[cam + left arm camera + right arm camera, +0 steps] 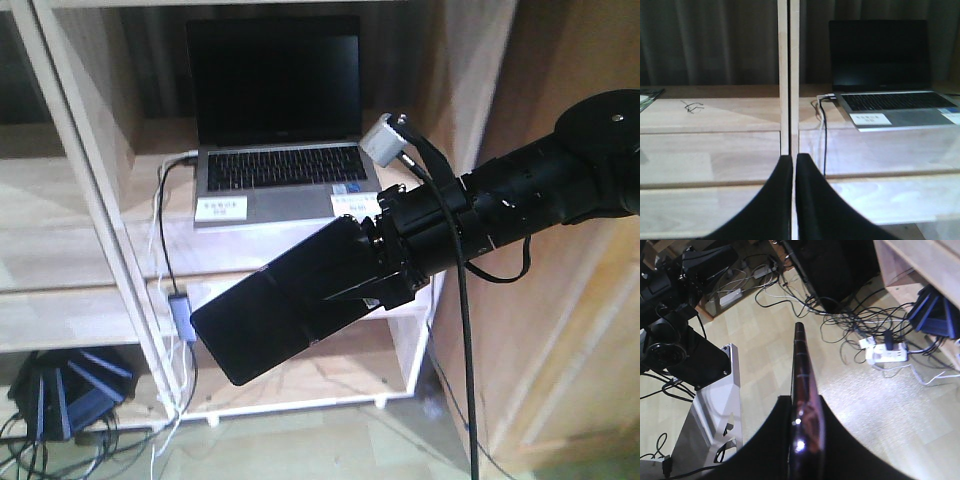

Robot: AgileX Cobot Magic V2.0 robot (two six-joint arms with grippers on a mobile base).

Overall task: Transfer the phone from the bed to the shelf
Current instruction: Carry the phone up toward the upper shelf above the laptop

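Note:
The phone (280, 310), a glossy black slab, hangs tilted in the air in front of the shelf (60, 270), below the board that carries the laptop. My right gripper (385, 265) is shut on its upper right end. In the right wrist view the phone (801, 365) shows edge-on, pinkish and shiny, clamped between the fingers of the right gripper (805, 405) above the floor. My left gripper (790, 157) is shut with nothing in it, facing the pale wood shelf (715, 155) at its upright post (788, 75). The bed is out of view.
A grey laptop (275, 130) stands open on the shelf board, with a cable and adapter (180, 310) hanging off its left. Blue devices (75, 390) and tangled cables with a power strip (885, 352) lie on the floor. A wooden panel (570, 330) stands right.

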